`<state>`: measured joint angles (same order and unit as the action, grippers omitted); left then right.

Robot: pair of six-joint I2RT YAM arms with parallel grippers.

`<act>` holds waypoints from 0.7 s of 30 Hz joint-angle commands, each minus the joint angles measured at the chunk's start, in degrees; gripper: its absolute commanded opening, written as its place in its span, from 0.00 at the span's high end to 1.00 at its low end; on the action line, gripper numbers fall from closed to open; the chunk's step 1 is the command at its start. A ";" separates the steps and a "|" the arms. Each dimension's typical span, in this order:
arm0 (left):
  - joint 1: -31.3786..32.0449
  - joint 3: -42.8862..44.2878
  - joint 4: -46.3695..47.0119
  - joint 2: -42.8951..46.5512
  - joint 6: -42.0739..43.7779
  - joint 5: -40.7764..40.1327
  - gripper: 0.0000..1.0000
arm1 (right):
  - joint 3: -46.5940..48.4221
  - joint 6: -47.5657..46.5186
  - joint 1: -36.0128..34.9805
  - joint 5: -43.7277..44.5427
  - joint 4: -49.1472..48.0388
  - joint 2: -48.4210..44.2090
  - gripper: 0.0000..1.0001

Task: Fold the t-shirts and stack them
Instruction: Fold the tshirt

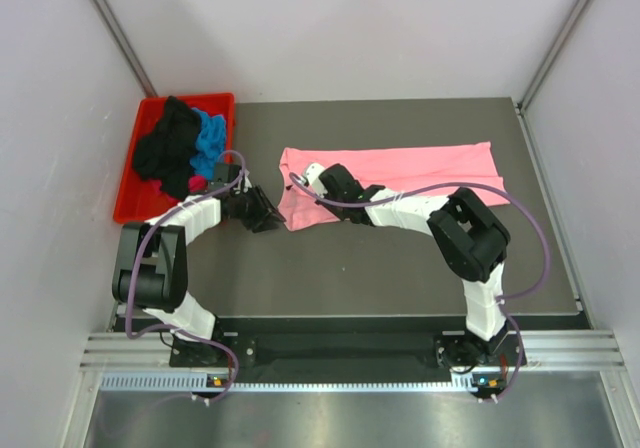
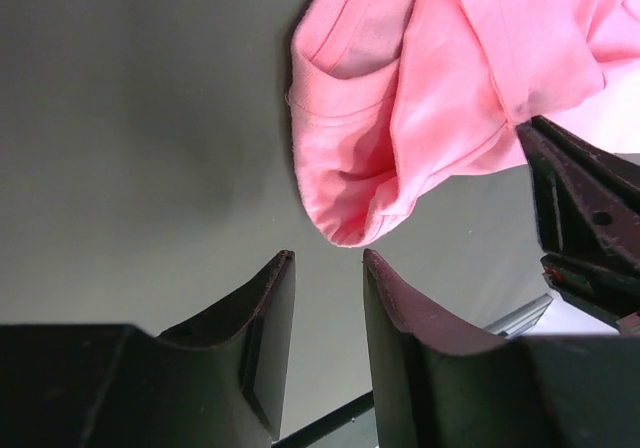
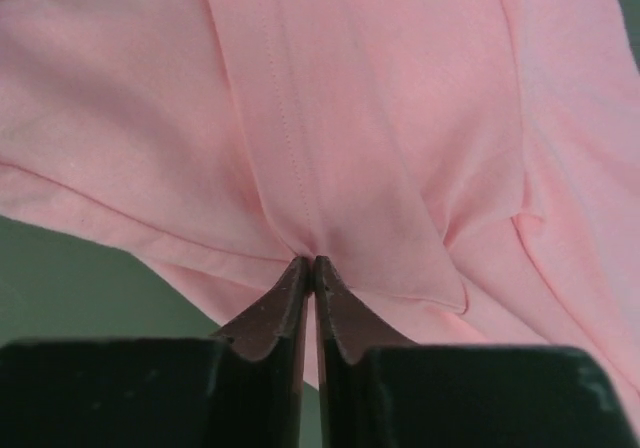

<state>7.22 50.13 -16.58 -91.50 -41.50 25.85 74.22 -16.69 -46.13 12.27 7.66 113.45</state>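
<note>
- A light pink cloth t-shirt (image 1: 400, 163) is laid out as a long wrinkled band across the far half of the dark grey flat table (image 1: 400, 268).
- The right gripper (image 1: 298, 183) is placed at the left end of this shirt. In the right wrist view its black fingertips (image 3: 280, 303) are seen pinched together on a raised fold of the pink cloth, beside a stitched seam.
- The left gripper (image 2: 328, 258) is held just beside the shirt's near-left corner, over bare table. Its jaws are parted, nothing is gripped between them, and the cloth is not touched.
- A red rectangular plastic bin (image 1: 125, 208) is set at the table's far-left edge.
- A black t-shirt (image 1: 165, 148), a bright blue t-shirt (image 1: 210, 138) and a magenta t-shirt (image 1: 197, 183) are heaped unfolded in the bin.
</note>
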 commanded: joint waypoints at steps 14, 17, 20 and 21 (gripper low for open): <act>0.07 1.64 0.14 2.74 0.19 -6.16 0.61 | 4.36 -0.54 -0.10 6.62 -6.34 -1.30 1.00; 0.07 2.16 0.76 2.73 -1.04 -6.42 0.61 | 5.59 -0.45 0.69 7.50 -7.22 -0.95 1.00; 0.07 4.27 1.37 2.03 -1.75 -7.12 0.60 | 6.46 -0.80 1.39 7.59 -7.22 -0.51 1.00; 0.07 5.23 1.37 1.68 -1.92 -7.47 0.60 | 6.90 -0.89 1.83 7.59 -7.22 -0.33 1.00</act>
<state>7.22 51.33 -17.23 -90.87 -42.37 19.75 77.89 -16.95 -45.32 18.28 3.29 113.45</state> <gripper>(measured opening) 0.394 0.007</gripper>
